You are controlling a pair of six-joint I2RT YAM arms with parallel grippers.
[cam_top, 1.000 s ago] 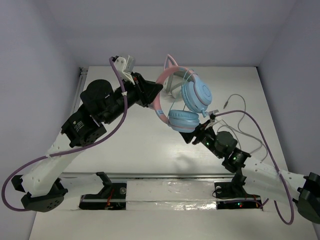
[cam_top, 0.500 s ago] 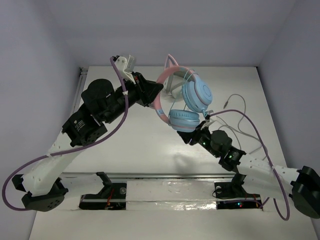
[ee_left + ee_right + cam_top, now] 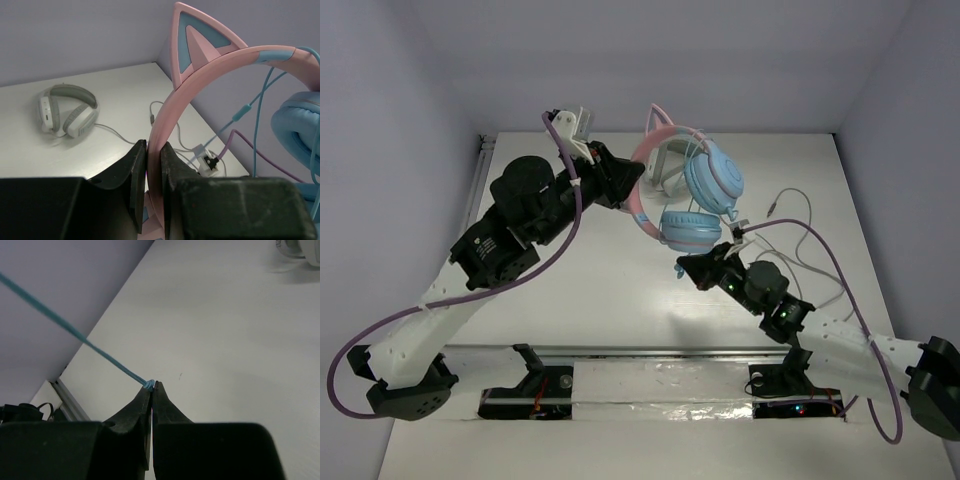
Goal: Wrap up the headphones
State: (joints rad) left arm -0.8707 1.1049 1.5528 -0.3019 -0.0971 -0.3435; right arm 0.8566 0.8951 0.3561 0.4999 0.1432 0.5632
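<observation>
Left gripper [image 3: 154, 150] clamped on pink headband [image 3: 210, 72] | headphones [image 3: 713, 180] held aloft over table [image 3: 590, 290] (ear cups hanging) | right gripper [image 3: 151, 386] pinching blue cable [image 3: 85, 342] | grey headphones [image 3: 65, 110] lying on table

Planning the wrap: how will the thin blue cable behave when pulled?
Likely floppy, holding shape only under tension: the cable runs straight from the right gripper, jaws shut on it. Being so thin, it may slip or snag.
</observation>
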